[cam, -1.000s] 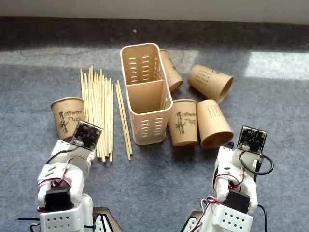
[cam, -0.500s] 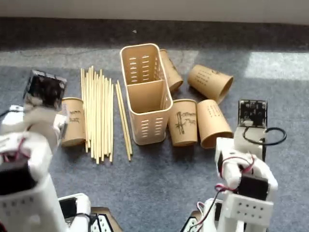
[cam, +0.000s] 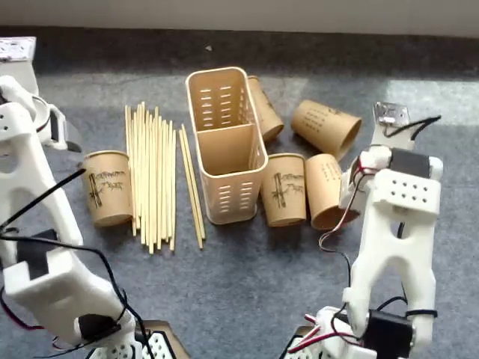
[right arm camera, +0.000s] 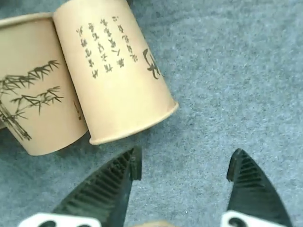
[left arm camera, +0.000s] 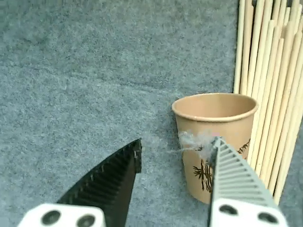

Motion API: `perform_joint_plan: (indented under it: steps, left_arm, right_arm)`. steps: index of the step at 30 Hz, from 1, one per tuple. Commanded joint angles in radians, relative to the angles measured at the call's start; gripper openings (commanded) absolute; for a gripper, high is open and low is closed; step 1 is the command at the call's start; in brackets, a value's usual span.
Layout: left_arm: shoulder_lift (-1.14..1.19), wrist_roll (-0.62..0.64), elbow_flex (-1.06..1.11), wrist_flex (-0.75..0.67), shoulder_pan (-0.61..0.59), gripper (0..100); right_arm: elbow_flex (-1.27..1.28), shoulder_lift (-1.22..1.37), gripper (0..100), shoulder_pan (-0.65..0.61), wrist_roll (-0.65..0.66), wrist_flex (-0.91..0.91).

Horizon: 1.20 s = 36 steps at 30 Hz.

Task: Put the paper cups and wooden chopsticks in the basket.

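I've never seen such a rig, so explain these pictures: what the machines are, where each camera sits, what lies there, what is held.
Two white robot arms stand side by side, each ending in a gripper. The high view looks down from a fixed camera; the other two come from cameras on the wrists. On the grey surface are a basket with two compartments, wooden chopsticks beside it, and five paper cups: a lone cup beyond the chopsticks, four around the basket's other side. The left gripper is open by the lone cup; the right gripper is open near a cup lying on its side. Nothing is held.
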Motion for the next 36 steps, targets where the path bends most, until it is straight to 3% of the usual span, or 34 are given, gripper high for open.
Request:
perform_joint_plan:
  steps: [1, 7, 14, 19, 23, 29, 36]
  left_arm:
    - [0.168, 0.117, -0.337, 0.080, -0.018, 27]
    - [0.236, 0.126, -0.374, 0.078, -0.007, 28]
    - [0.242, 0.054, -0.374, 0.078, -0.005, 28]
    - [0.242, 0.015, -0.374, 0.078, -0.010, 28]
    - [0.242, -0.028, -0.374, 0.078, -0.035, 28]
    - [0.243, -0.044, -0.374, 0.069, -0.041, 28]
    - [0.243, -0.046, -0.367, 0.072, -0.045, 28]
  right_arm:
    - [-0.183, 0.064, 29.2, -0.016, -0.014, 0.113]
    - [-0.199, 0.102, 29.2, -0.027, 0.121, 0.145]
    - [-0.199, 0.101, 29.2, -0.064, 0.649, -0.007]
    - [-0.041, 0.071, 29.2, -0.128, 0.856, -0.067]
    - [0.219, -0.099, 29.2, -0.105, 0.999, -0.170]
    - [0.561, -0.444, 29.2, -0.099, 1.048, -0.429]
    - [0.633, -0.479, 29.2, -0.033, 1.163, -0.432]
